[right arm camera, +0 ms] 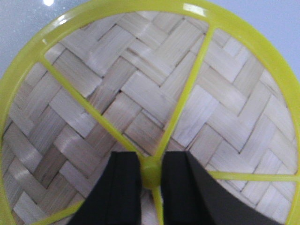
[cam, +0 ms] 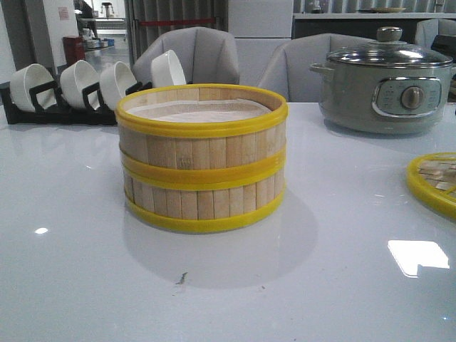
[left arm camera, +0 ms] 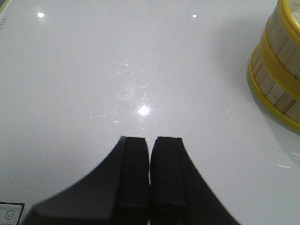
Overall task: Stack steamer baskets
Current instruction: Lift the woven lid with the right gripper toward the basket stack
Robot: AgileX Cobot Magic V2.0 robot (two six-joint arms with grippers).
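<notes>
Already the two steamer baskets [cam: 201, 158] stood one upon the other near the middle of the white table [cam: 71, 271], the upper one open and showing its pale liner; what remained for me was the lid [right arm camera: 140, 103], which lay flat on the table well off to my right, only its yellow edge showing in the front view. My right gripper [right arm camera: 151, 174] was down over the lid's centre, its fingers set either side of the small yellow hub [right arm camera: 151, 172] where the spokes meet, apparently pinching it, though I could not tell how firmly; my left gripper [left arm camera: 150, 176] hung over bare table beside the stack, its fingers pressed together and holding nothing. To do this step well, I judged, I should make sure of the grip on that hub before rising, since it was small and smooth; lift straight and level so the lid did not swing; carry it above the stack's top rim; then lower it squarely so the rims met all round.
</notes>
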